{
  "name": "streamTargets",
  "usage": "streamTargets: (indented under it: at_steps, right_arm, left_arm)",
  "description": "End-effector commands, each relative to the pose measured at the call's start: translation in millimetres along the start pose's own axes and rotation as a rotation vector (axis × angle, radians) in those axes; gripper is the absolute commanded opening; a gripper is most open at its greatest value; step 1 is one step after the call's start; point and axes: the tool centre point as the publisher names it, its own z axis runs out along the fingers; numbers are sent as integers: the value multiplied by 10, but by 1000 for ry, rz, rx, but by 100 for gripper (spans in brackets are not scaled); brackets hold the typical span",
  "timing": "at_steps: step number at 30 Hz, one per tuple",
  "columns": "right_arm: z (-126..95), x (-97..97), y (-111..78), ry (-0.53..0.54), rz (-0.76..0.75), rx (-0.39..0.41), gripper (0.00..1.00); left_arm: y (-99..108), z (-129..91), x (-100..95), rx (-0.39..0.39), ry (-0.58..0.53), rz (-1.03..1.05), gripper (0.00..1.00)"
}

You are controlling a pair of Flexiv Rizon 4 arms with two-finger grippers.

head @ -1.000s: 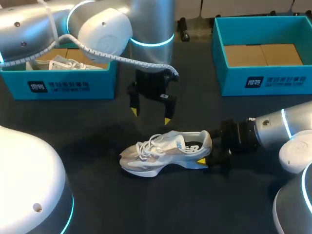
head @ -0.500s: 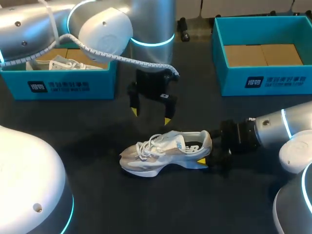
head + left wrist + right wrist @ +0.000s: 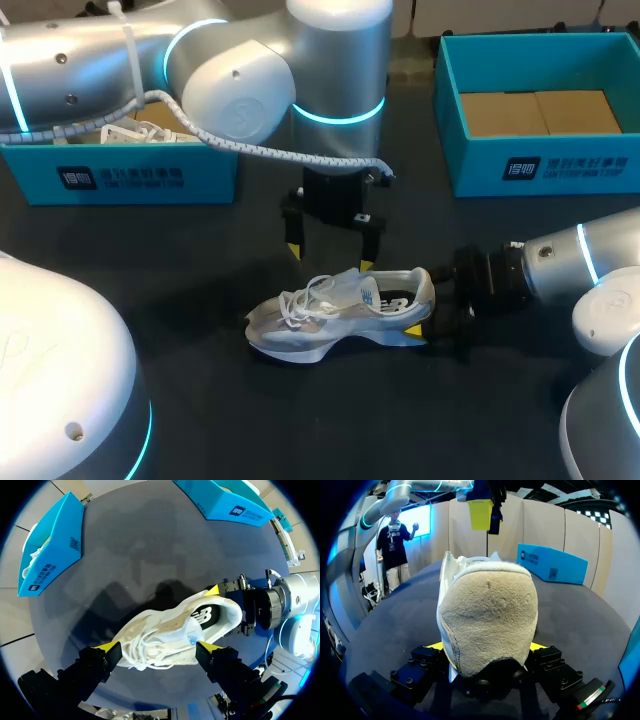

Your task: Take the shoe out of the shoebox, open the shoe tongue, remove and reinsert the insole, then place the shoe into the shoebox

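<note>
Clamps the right gripper (image 3: 424,312) on the heel of the shoe (image 3: 335,305), which stands upright on its sole on the desk (image 3: 200,400). Hangs the left gripper (image 3: 330,258) over the laces, released, fingers spread to either side. Leaves the shoe well apart from the shoebox (image 3: 540,165) at far right.

The shoe (image 3: 340,312) is a white and pale-grey laced trainer standing upright on its thick sole on the dark bench (image 3: 330,420), toe toward the robot's left, heel clamped between the fingers of the right hand (image 3: 425,312). An open teal shoebox (image 3: 545,170) with a bare brown cardboard floor stands far right. A second teal shoebox (image 3: 120,178), far left, holds another white shoe (image 3: 130,130).
</note>
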Motion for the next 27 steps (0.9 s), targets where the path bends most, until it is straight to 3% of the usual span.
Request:
streamTargets:
  at_steps: [1,19,27]
  right_arm:
    - [79,11,-7,-1,1,7,0]
    - [79,11,-7,-1,1,7,0]
    - [79,11,-7,-1,1,7,0]
  left_arm:
    - [-32,129,156,-4,1,13,100]
    - [-201,409,365,-21,-28,99,100]
    - [-167,497,423,-28,-65,86,100]
